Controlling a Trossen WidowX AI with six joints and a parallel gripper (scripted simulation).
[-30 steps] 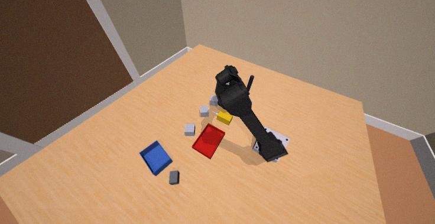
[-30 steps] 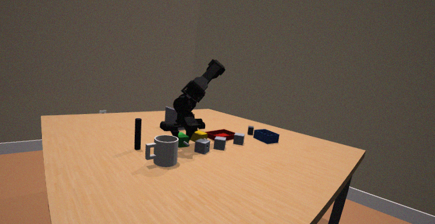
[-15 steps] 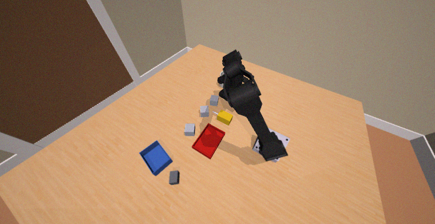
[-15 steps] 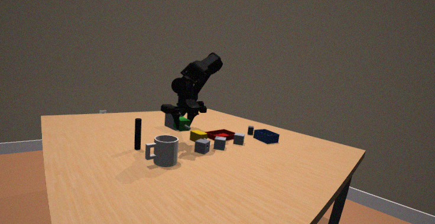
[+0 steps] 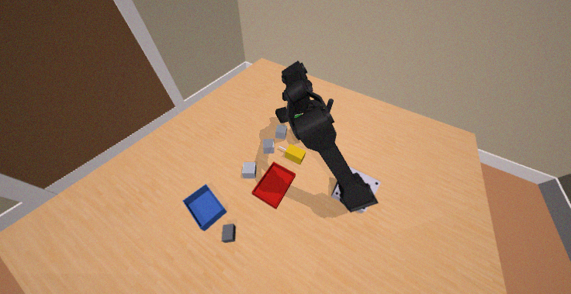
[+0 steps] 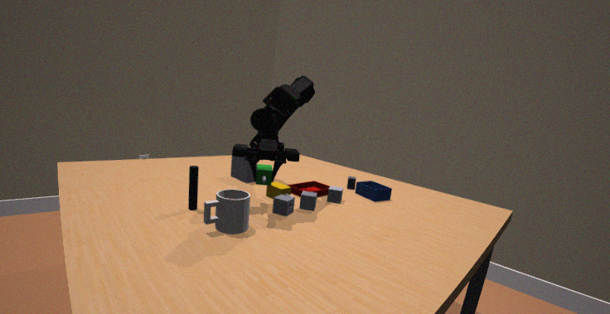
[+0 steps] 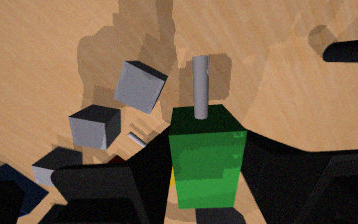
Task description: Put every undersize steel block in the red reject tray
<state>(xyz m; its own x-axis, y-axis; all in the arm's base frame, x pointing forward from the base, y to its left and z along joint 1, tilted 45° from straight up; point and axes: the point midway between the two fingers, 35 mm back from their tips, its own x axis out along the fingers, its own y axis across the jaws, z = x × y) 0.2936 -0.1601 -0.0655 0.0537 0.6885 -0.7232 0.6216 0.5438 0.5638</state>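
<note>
Green GO gauge clamped by its block in gripper, raised above table, bare pin foremost; likely light, rigid, smooth-sided; best gripped on flat block faces, slim pin left free for bores of steel blocks

1. Spreads out in wood grain as a tabletop.
2. Carries three steel blocks in a loose row, apart.
3. Holds a yellow gauge lying near a red tray.
4. Bears a blue tray beside a dark block.
5. Supports an upright grey mug, a standing black cylinder and a base plate.
</note>
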